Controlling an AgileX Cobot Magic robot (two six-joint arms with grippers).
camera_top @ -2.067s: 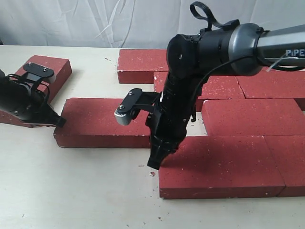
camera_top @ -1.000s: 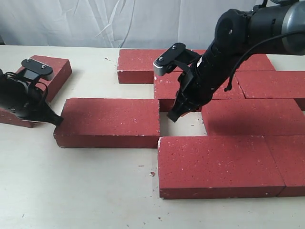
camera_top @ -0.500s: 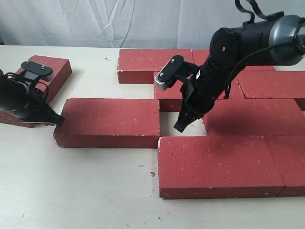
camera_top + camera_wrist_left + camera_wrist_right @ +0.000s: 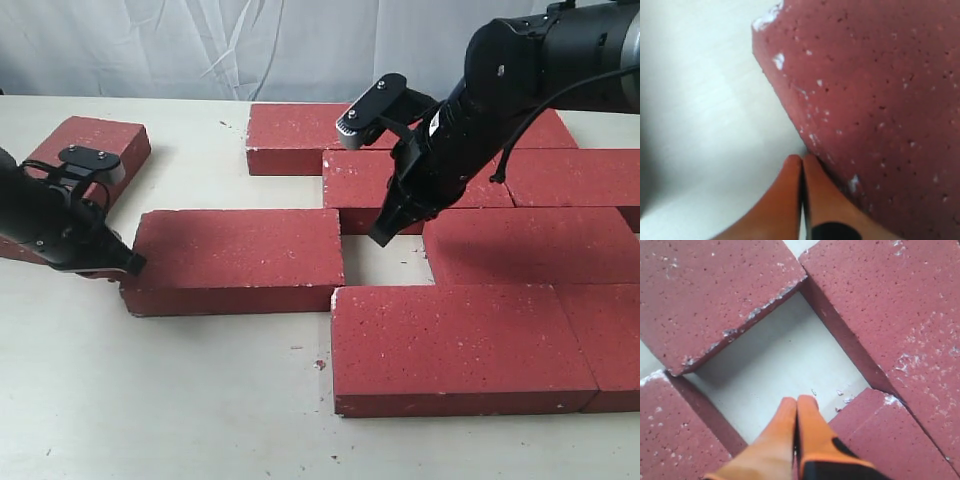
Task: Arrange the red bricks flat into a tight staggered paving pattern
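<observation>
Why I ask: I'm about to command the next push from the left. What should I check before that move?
1. Left gripper shut: ok, fingertips pressed together.
2. Left gripper at the left end of the loose brick: ok, it appears to touch it.
3. That loose brick lying flat: ok.
4. Gap on the brick's right closed: not ok, it stands open.
5. Right gripper clear of that gap: ok; it is shut and its tip hangs over the gap, above the brick tops.

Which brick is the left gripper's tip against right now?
The brick just left of the open gap: the shut left gripper is at its left end. The angled brick behind that arm sits apart from the tip.
</observation>
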